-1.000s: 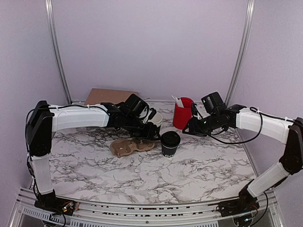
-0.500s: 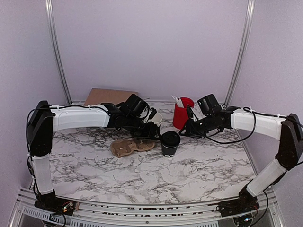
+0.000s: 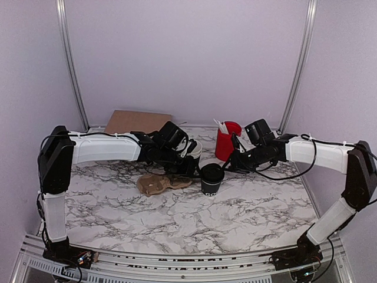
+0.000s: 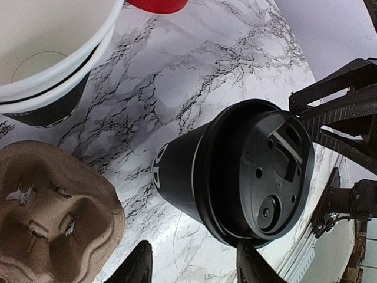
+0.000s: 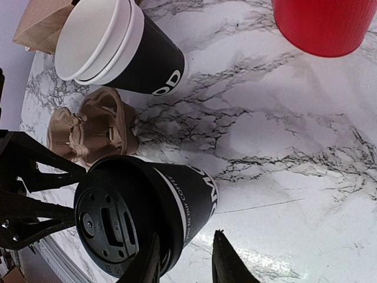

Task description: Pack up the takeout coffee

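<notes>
since a second ago the right arm has swung a little leftward, bringing the right hand (image 5: pixel 185 259) in close beside the takeout coffee (image 3: pixel 212 180), and its fingers have drawn narrower. they stand parted with a gap and clasp nothing. the cup's wall sits right at the tips, and i cannot tell whether they touch it. the left arm has nudged slightly rightward. the left hand (image 4: pixel 195 268) is released, fingers spread, with the cup ahead of the tips, not between them. the coffee has not shifted: it is on the marble counter (image 3: pixel 247 218) near the middle, between the two hands, just right of the brown pulp carrier (image 3: pixel 158 184) and in front of the red cup (image 3: pixel 227 141). it stands upright, long axis vertical, base on the counter, black lid up, white lettering facing the near edge. the stack of lidless cups (image 5: pixel 118 50) stands behind the carrier.
</notes>
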`<state>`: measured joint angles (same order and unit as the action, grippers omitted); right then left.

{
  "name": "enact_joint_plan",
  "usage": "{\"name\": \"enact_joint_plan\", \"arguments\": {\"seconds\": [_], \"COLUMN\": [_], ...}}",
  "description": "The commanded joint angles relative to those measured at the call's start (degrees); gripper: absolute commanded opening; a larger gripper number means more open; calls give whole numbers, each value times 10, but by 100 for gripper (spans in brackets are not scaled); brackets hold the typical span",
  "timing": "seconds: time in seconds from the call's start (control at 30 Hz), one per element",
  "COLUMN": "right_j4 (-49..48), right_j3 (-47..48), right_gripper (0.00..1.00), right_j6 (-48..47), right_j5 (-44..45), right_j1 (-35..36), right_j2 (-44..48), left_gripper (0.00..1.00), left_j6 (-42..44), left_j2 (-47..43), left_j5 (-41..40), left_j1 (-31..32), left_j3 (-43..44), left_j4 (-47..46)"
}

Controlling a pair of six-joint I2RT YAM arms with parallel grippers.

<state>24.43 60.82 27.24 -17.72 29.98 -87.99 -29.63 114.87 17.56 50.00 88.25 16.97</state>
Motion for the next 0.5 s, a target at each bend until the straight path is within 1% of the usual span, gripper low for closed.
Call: {"name": "enact_joint_plan", "arguments": {"seconds": [0.0,0.37,0.47], "right_j4": [-13,-15,-17], "right_j3": [-1,-17,-21], "right_gripper": [30,23,22], "right_j6": [1,2,2], "right_j5": [-7,-8,-9], "right_j1": [-2,-3,-2], "right_j2": [-4,-7,-5], "left_gripper": [49,49,47], "left_j6": [-2,-2,-2], "left_j2": [10,18,23], "left_j5": [5,7,6], "left_j1": [3,3,3], "left_j3": [20,23,24], "left_j4": [-9,-10,-10]}}
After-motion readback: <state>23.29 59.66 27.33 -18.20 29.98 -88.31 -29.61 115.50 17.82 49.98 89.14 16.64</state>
